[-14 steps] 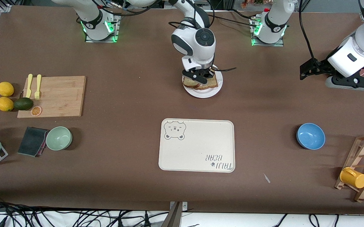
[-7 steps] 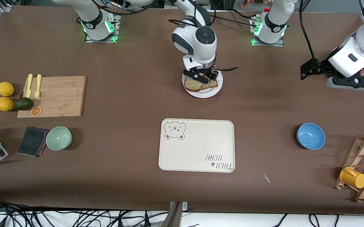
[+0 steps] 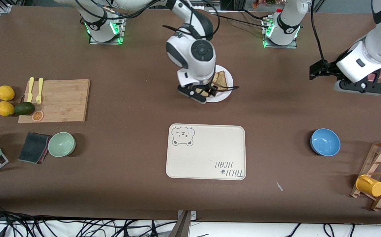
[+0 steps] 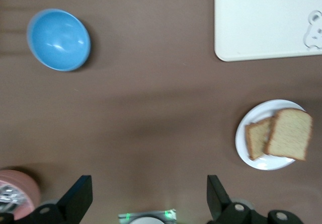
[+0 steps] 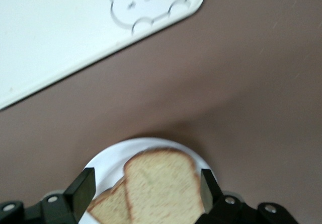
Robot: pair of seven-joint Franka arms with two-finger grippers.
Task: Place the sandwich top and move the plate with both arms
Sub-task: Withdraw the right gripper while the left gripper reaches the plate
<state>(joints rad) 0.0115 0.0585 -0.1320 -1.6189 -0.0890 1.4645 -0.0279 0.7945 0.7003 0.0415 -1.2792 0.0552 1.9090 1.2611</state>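
Speckled tan-brown bread slice, the sandwich top (image 5: 161, 186), lies on the small round white plate (image 3: 227, 86), overlapping what appears to be a second slice. Right gripper (image 5: 143, 186) hangs over the plate, fingers apart and empty. Left gripper (image 4: 148, 201) waits over bare table at the left arm's end, fingers apart.

two bread slices (image 4: 288, 133), one plate (image 4: 246, 148), two bowls (image 3: 325, 142), two lemons (image 3: 5, 92), one fork, one knife, one tray (image 3: 207, 154).

Brown table (image 3: 128, 98) under even light, black cables (image 3: 78, 227) along its front edge.

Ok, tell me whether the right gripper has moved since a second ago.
Yes. The right gripper has let go of the sandwich top and shifted off the plate's middle to its rim nearer the tray, open.
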